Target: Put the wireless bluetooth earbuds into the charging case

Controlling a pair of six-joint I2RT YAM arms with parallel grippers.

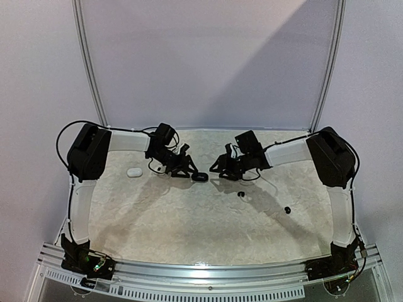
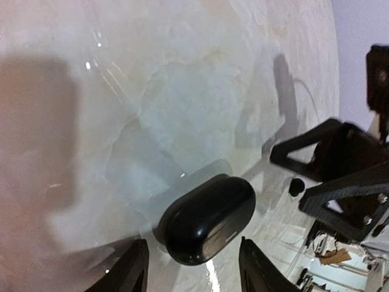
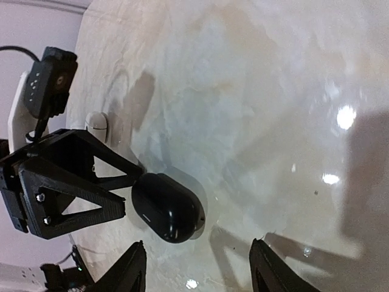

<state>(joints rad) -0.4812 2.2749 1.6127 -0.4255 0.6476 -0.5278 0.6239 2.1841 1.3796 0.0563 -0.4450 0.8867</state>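
A glossy black oval charging case (image 1: 200, 177) lies on the marble table between my two grippers, and its lid looks shut. In the left wrist view the case (image 2: 209, 219) sits just ahead of my open left gripper (image 2: 191, 274), untouched. In the right wrist view the case (image 3: 167, 207) lies ahead and left of my open, empty right gripper (image 3: 200, 274). Two black earbuds (image 1: 240, 194) (image 1: 287, 209) lie on the table in front of the right arm. One earbud (image 2: 296, 186) shows beyond the case. In the top view the left gripper (image 1: 189, 168) and the right gripper (image 1: 218, 167) face each other.
A white oval case (image 1: 133, 172) lies left of the left gripper; it also shows in the right wrist view (image 3: 97, 125). The two grippers are close together over the table's far middle. Metal frame rails border the table (image 1: 189, 220).
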